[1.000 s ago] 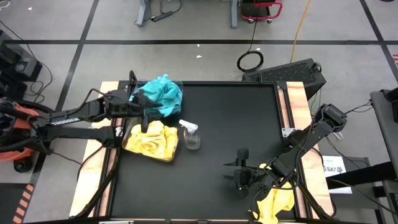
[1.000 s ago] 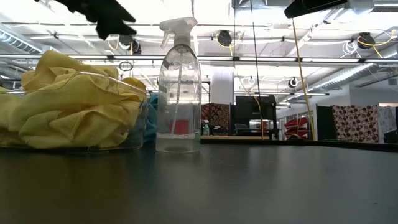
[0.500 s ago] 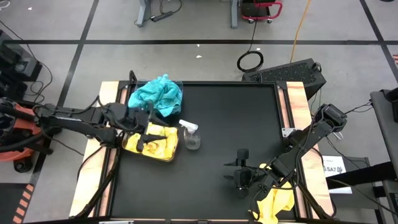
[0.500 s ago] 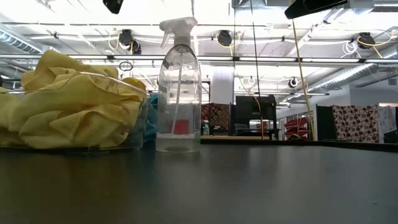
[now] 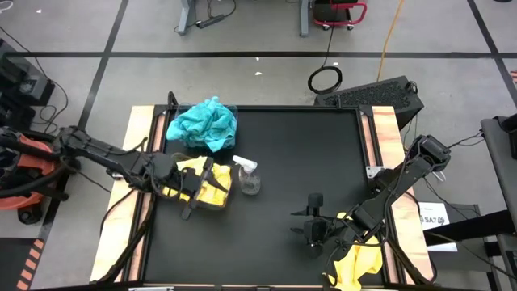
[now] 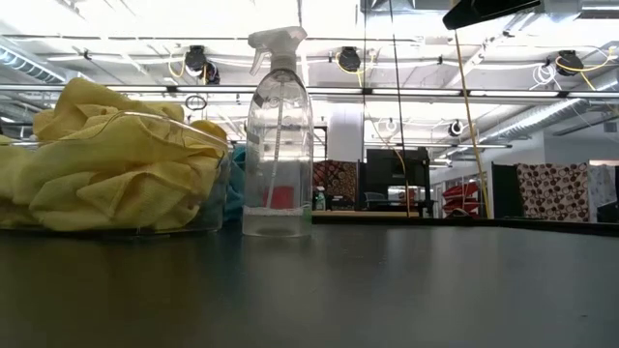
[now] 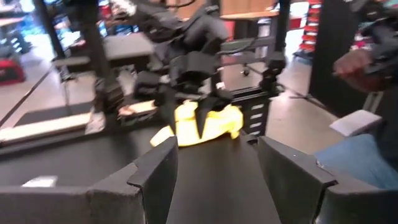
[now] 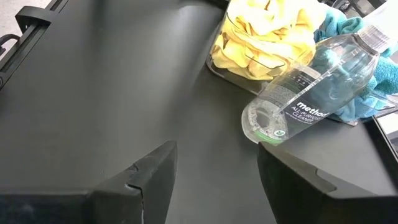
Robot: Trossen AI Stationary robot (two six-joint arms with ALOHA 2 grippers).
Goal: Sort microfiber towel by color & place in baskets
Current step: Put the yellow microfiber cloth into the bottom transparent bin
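Room: grey floor crossed by dark tape lines, a coiled cable lying beyond the desk; the low view shows an open ceiling with pipes and lamps, and patterned panels far back
Desk [image 5: 307, 162]: matte black top with pale wood strips along both sides, bare across its middle
Left arm: reaches in from the left edge, its left gripper [image 5: 196, 196] over the yellow-filled basket, fingers [image 7: 163, 174] spread with nothing between them
Right arm: waits at the near right corner, its right gripper [image 5: 311, 228] low over the desk, fingers [image 8: 155, 171] apart and empty
Baskets: clear tubs side by side at the desk's far left; the farther basket [image 5: 229, 113] holds teal towels [image 5: 203, 123], the nearer basket [image 5: 220, 202] holds yellow towels [image 6: 106, 164] heaped above its rim
Loose towel [image 5: 355, 265]: yellow, crumpled at the desk's near right edge, beside the right arm
Spray bottle [image 6: 278, 135]: clear, white trigger head, upright just beside the yellow basket
Label (right wrist view): "method" over "ALL-PURPOSE CLEANER" in white print
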